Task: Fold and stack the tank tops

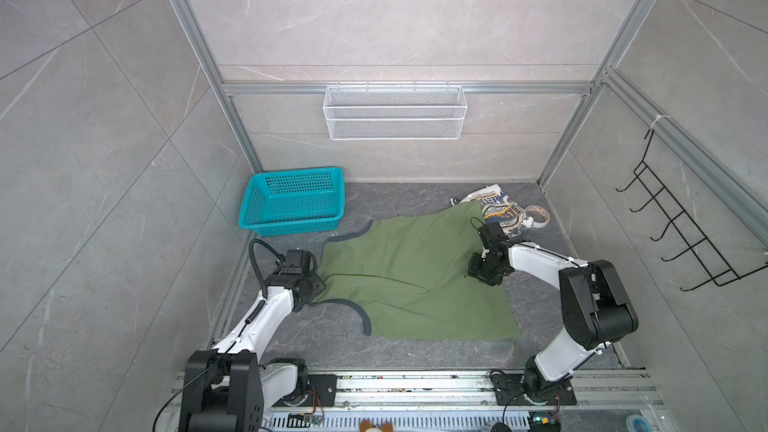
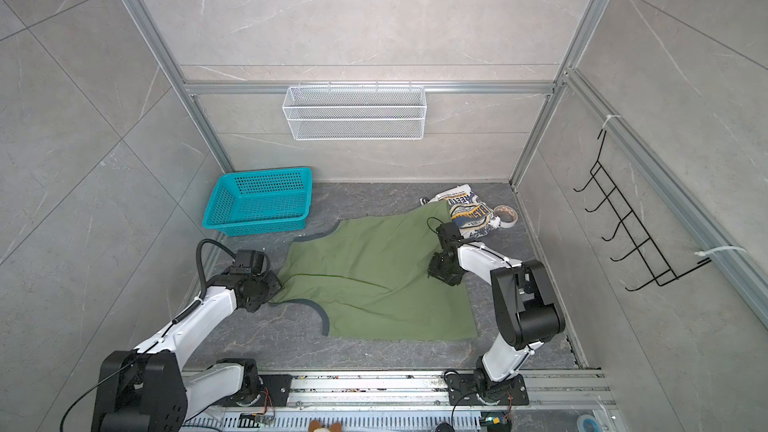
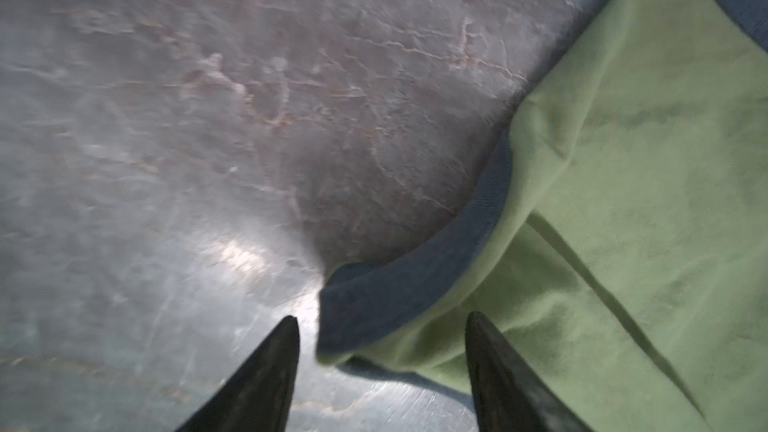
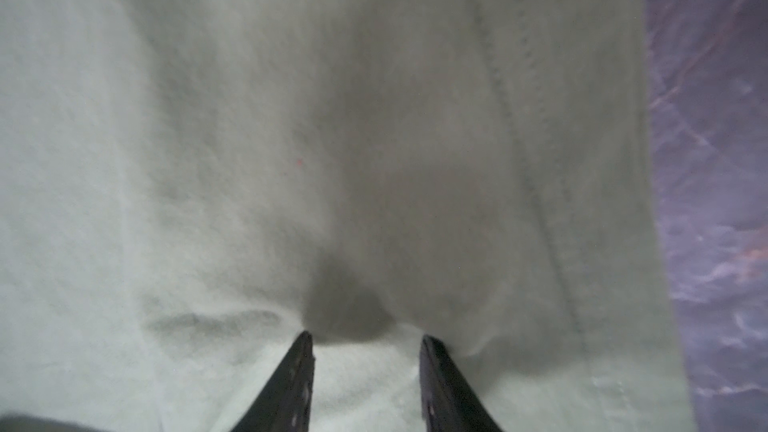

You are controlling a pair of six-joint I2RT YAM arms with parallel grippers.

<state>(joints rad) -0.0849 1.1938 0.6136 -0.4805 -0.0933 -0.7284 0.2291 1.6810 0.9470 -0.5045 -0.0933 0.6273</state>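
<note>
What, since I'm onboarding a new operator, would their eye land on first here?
The olive green tank top spread across the middle of the dark table stands out first. Then the bright teal basket at the far left, and the crumpled white tank top beside a tape roll at the far right.

- The left arm [image 1: 266, 313] reaches up from 7 o'clock in both top views. The left tool [image 3: 381, 317] sits low and points toward 3 o'clock, fingers parted.
- The right arm [image 1: 536, 257] reaches from 5 o'clock with its elbow raised. The right tool [image 4: 368, 334] angles downward, fingers parted.
</note>
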